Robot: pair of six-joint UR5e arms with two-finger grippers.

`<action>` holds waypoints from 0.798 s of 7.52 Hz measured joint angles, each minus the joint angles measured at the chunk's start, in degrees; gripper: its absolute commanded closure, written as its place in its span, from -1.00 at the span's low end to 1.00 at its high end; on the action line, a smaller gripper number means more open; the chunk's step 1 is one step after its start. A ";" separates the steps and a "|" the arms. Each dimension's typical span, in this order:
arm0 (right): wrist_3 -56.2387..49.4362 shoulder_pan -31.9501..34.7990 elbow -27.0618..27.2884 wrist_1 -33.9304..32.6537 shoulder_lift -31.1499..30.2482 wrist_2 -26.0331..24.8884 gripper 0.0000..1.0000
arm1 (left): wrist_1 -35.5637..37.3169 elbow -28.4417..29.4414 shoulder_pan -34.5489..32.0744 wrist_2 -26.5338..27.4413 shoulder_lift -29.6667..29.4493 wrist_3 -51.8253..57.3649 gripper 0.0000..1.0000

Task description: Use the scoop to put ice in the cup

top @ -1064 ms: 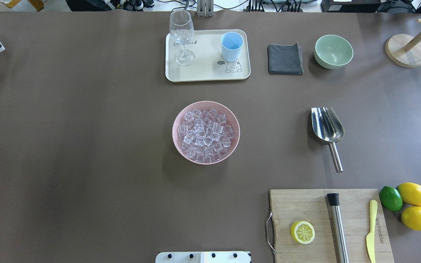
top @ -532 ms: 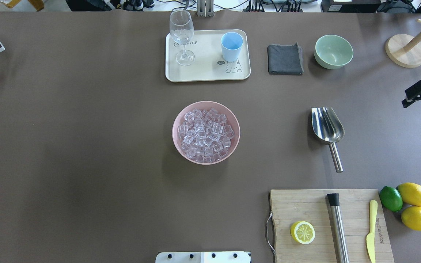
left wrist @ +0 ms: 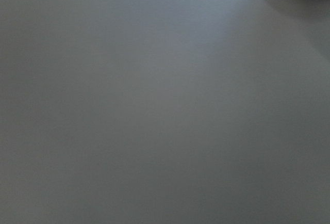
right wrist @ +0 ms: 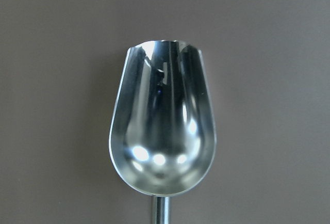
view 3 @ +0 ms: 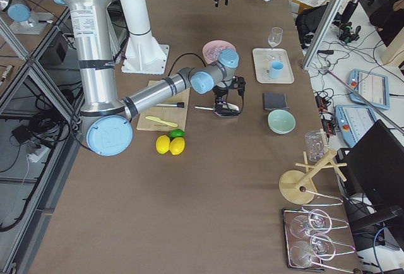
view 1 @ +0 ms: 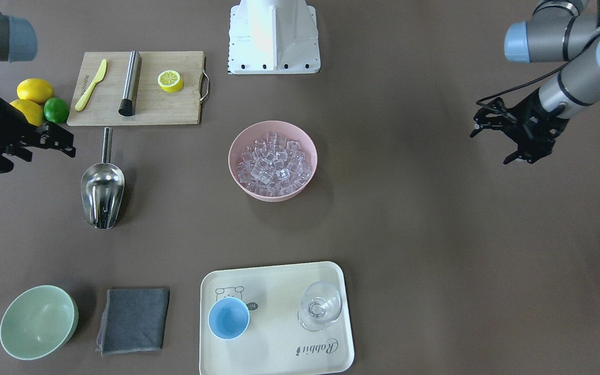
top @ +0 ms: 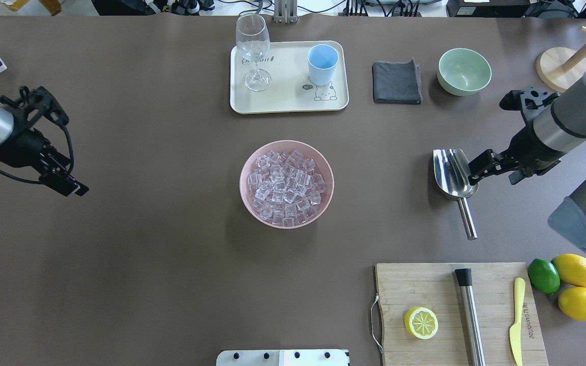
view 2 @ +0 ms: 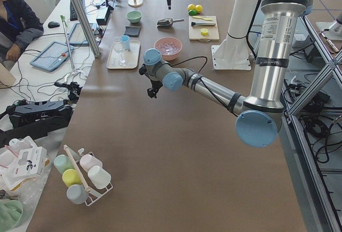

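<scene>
The right fingers are spread open and hold nothing. They hang over the shiny steel scoop with the thin straight handle, which lies flat on the brown desk. Seen from above, one finger covers the edge of the scoop's deep round part. I cannot tell if it touches the metal. The scoop's handle sticks out from under the fingers, back toward the robot. The right wrist camera looks straight down into the scoop's trough, and the trough has no ice in it.

The left fingers are spread wide open too, and they hold nothing. They hang over bare desk, well apart from everything.

The small clear ice cubes are piled in a round pink bowl. The bowl sits between the two sets of fingers, nearer the right ones.

The small light-blue cup stands upright on a cream tray, next to a clear wine glass. The tray is past the pink bowl and well apart from both sets of fingers. There is no ice in the cup.
</scene>
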 measured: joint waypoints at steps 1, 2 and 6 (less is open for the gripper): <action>1.71 -3.26 -0.03 1.53 -0.13 -1.45 -1.00 | -5.16 1.48 3.73 0.17 -0.52 0.06 -0.95; 2.22 -5.19 -0.23 2.03 -0.38 -2.21 -1.00 | -7.56 2.83 6.26 0.22 -2.09 0.09 -0.95; 2.53 -11.18 -1.45 1.95 -0.62 -4.83 -0.99 | -13.57 8.56 10.25 1.85 -9.32 0.34 -0.95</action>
